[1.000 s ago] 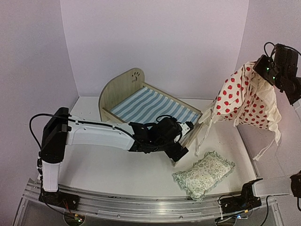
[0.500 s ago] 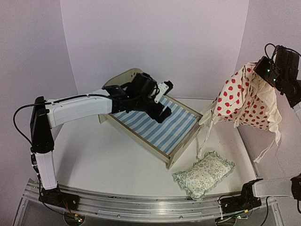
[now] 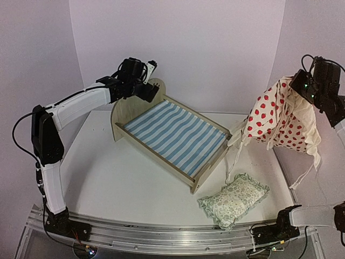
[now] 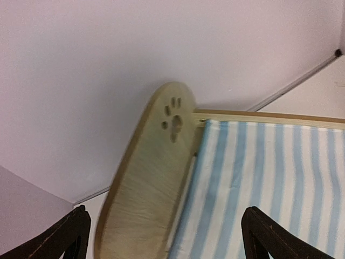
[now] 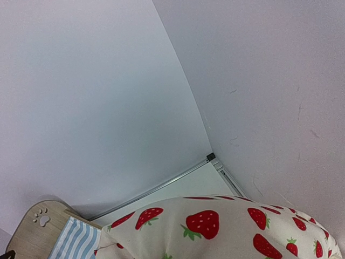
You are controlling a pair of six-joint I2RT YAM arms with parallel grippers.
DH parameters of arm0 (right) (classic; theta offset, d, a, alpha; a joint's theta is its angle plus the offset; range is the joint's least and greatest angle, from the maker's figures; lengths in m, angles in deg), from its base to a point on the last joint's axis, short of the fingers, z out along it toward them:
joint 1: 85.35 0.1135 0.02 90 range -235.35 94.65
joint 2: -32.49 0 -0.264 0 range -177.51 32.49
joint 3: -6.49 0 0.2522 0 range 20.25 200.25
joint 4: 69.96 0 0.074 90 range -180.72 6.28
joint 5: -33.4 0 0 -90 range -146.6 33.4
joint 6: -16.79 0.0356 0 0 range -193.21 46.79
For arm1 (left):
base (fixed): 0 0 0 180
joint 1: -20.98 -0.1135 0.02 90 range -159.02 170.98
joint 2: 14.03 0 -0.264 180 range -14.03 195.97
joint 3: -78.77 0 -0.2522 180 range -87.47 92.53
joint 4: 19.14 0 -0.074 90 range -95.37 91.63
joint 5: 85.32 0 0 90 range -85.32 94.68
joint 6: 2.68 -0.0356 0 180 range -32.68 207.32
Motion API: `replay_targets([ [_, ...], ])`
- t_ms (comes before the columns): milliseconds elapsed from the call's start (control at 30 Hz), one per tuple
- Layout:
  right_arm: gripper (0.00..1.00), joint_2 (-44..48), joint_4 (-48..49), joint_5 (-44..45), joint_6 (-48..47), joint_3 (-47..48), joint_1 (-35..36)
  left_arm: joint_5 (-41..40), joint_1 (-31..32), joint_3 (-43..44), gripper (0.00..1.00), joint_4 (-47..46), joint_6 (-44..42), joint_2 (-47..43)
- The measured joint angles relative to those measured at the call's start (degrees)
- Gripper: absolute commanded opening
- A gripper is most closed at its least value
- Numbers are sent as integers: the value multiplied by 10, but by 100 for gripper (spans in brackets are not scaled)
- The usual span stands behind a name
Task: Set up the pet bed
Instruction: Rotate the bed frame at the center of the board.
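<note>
The top external camera is looking down from above and behind the arm bases, covering the table (image 3: pixel 118 183). The left wrist camera is hovering close over the pet bed (image 4: pixel 259 178), facing its headboard (image 4: pixel 153 178). The right wrist camera is looking over the strawberry-print cloth (image 5: pixel 215 226) toward the back corner. All three are sharing the headboard.

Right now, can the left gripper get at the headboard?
Probably yes. The left gripper is open and hovers over the headboard with nothing between them. The strawberry-print cloth hangs from the right gripper, well off to the side.
</note>
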Motion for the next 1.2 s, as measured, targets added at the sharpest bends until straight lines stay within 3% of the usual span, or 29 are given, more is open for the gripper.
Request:
replay_targets([
  [267, 0, 7, 2, 0, 0, -17, 0, 24, -102, 106, 99, 30, -8, 85],
  [367, 0, 13, 3, 0, 0, -27, 0, 62, -125, 137, 94, 55, -2, 110],
  [500, 0, 23, 5, 0, 2, -47, 0, 116, -150, 151, 80, 82, 10, 135],
  [667, 0, 36, 3, 0, 5, -65, 0, 160, -172, 141, 55, 97, 22, 149],
  [900, 0, 45, 3, 0, 5, -67, 0, 191, -172, 136, 13, 97, 18, 149],
  [1033, 0, 40, 2, -1, 5, -64, 0, 246, -170, 130, 3, 108, 21, 140],
  [1200, 0, 6, -1, -4, 6, -18, 0, 237, -157, 97, 0, 97, 60, 120],
])
